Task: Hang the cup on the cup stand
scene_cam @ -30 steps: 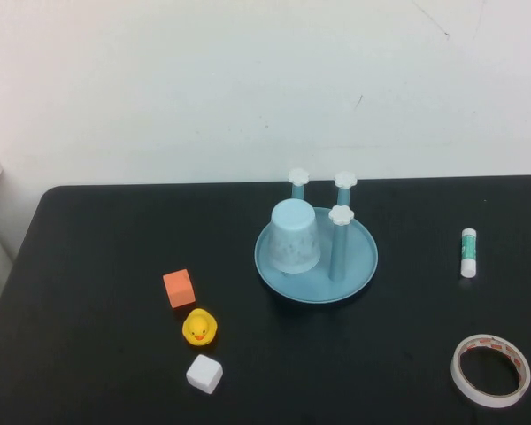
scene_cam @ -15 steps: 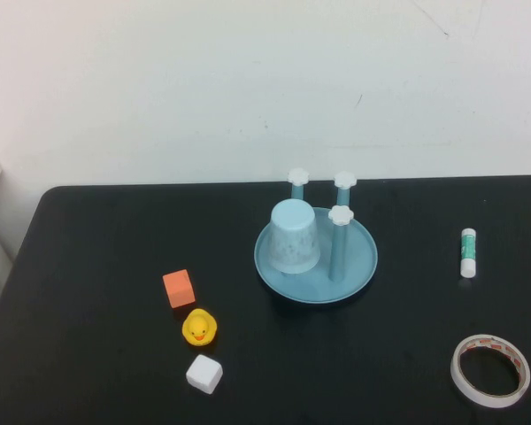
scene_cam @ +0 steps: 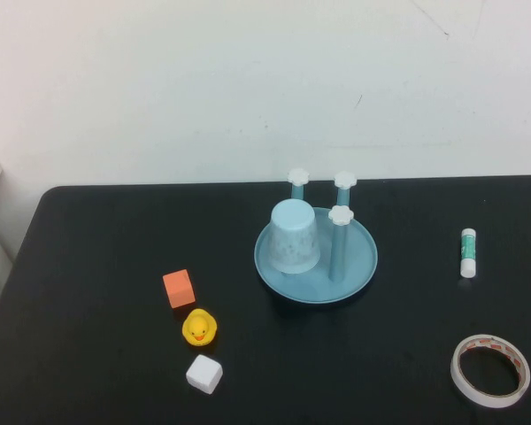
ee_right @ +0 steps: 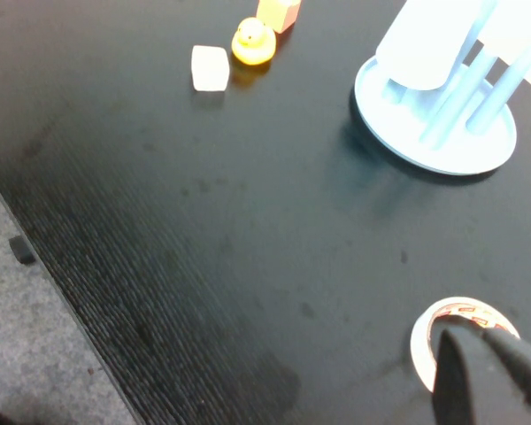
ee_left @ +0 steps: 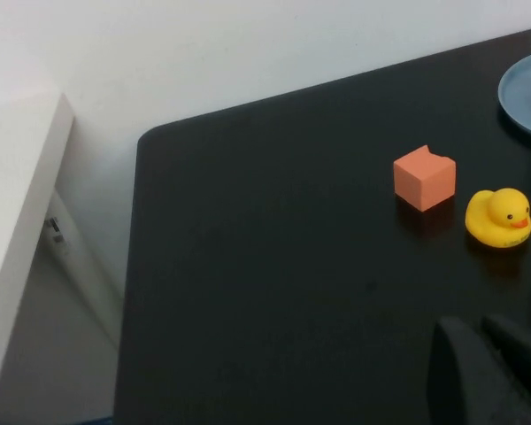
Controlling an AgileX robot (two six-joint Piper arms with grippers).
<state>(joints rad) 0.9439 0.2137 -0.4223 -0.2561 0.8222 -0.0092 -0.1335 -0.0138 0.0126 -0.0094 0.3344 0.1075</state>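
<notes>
Black left end effector (ee_left: 488, 372) shut; right end effector (ee_right: 487, 372) shut, raised.

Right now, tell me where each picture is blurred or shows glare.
High view: even light, sharp; cup sits upside down on cup stand; neither pincer shows. Left wrist view: left pincer is a dark out-of-focus shape, duck crisp. Right wrist view: cup's top washes out white, right pincer blurred over the tape roll, table sheen.
</notes>
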